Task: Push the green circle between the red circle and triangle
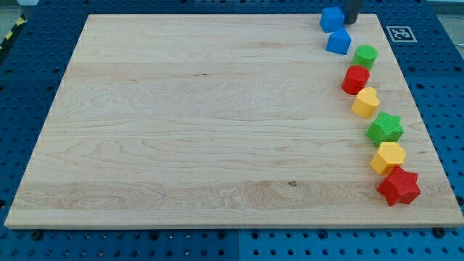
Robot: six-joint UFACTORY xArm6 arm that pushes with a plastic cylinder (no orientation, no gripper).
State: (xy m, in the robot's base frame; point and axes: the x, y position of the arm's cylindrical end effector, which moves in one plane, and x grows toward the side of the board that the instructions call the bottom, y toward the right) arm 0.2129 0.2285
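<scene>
The green circle (365,56) lies near the board's upper right, touching the red circle (356,79) just below it. A blue triangle-like block (338,41) lies to the green circle's upper left, with a small gap between them. A blue cube (332,19) sits above that one at the board's top edge. My tip (351,22) stands at the top edge, just right of the blue cube and above the green circle, apart from the circle.
Below the red circle, a column runs down the wooden board's (203,130) right side: a yellow block (366,102), a green star (385,128), a yellow hexagon (388,158) and a red star (399,187). A printed marker (399,32) sits at the top right corner.
</scene>
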